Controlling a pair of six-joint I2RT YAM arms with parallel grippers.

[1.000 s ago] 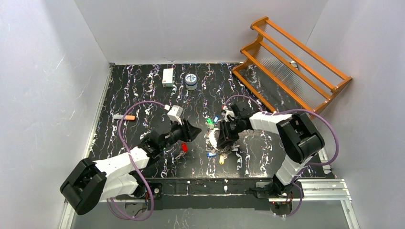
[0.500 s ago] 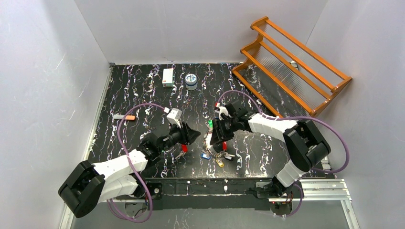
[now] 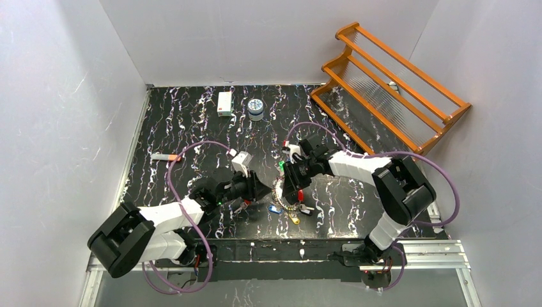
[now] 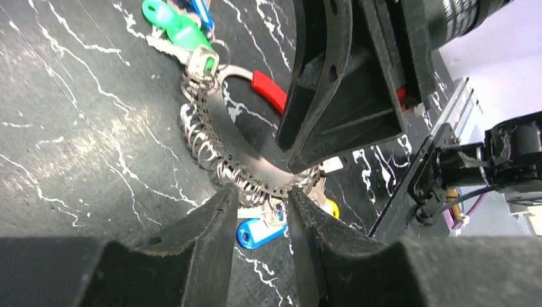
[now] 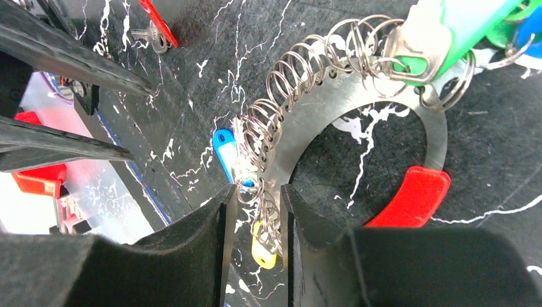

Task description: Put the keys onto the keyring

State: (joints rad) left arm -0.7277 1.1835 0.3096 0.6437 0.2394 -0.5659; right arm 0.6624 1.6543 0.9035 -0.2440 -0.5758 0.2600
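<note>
The keyring is a flat silver crescent band with a red grip, strung with several small split rings and green, blue and yellow tags. My right gripper is part open above the band's ringed edge; it also shows in the top view. My left gripper is open, its fingertips either side of the band's lower edge, just left of the ring in the top view. A red-capped key lies on the table by the left gripper.
An orange wooden rack stands at the back right. A white box and a round blue-lidded tin sit at the back. An orange-tipped pen lies at the left. A metal rail runs along the front edge.
My right gripper pulled the keyring a little to the left. My left gripper moved right up to the ring's edge, leaving the red-capped key on the table.
</note>
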